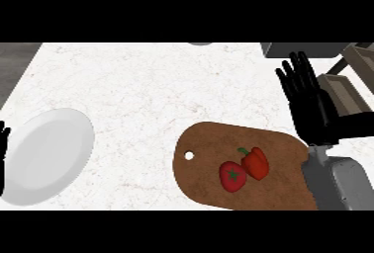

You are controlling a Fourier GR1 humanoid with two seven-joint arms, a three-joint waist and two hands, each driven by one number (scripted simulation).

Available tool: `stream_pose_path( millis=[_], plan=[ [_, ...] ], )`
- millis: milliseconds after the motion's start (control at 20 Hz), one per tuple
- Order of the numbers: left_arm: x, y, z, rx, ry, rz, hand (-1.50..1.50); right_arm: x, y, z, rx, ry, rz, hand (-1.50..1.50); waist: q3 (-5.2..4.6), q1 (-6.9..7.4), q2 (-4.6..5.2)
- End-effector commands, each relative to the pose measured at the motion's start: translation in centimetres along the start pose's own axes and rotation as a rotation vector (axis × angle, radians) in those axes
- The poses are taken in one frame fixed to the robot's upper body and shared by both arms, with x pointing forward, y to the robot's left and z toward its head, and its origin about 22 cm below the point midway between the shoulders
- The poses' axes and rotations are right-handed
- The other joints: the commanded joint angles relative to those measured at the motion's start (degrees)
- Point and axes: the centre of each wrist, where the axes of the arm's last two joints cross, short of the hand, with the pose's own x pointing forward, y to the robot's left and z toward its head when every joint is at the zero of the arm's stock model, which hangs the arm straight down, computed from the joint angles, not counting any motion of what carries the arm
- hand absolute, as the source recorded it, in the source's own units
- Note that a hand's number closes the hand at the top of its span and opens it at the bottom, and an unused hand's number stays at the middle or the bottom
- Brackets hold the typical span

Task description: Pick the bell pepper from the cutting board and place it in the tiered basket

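The bell pepper (256, 162) is sitting on the cutting board (208, 143), touching a tomato (233, 177) on its left (both red, easy to mix up). The right hand (310, 111) is wide open with straight fingers, holding nothing, just past the board's far right corner, next to the tiered basket (345, 85). The left hand (3, 148) barely peeks in beside the white plate (44, 158), so I can't tell if it's open.

Pale marbled counter (161, 89), white plate (47, 155), cutting board (219, 143)
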Motion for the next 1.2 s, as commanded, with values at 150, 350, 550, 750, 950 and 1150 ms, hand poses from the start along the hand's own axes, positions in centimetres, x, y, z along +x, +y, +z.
stream_pose_path(
  millis=[150, 350, 550, 750, 950, 1150],
  plan=[
    [3.6, -7.4, 0.5, -0.207, -0.159, 0.085, 0.00, 2.5, -1.4, -3.0, 0.382, -0.079, -0.188, 1.50, 0.29, 0.43, 1.35],
    [4.9, -11.0, 1.0, -0.325, -0.181, 0.130, 0.00, 2.6, -4.8, -3.4, 0.371, 0.067, 0.106, 1.50, 0.00, -0.55, 2.24],
    [5.4, -12.9, 1.5, -0.358, -0.159, 0.145, 0.00, -3.7, -2.7, -1.6, 0.669, 0.228, -0.441, -1.50, 0.47, 0.54, 2.18],
    [5.9, -14.9, 1.8, -0.385, -0.165, 0.131, 0.00, 0.4, -9.1, -3.1, 0.848, 0.109, -0.382, -1.50, 0.31, 0.57, 1.75],
    [5.8, -15.9, 3.2, -0.390, -0.136, 0.153, 0.00, 5.2, -15.4, -2.2, 0.963, 0.071, -0.178, -1.50, 0.20, 0.78, 1.12],
    [6.2, -16.6, 2.9, -0.391, -0.139, 0.144, 0.00, 14.8, -13.4, -5.1, 1.109, 0.048, 0.240, -1.50, 0.16, 0.82, 0.83]
  ],
)
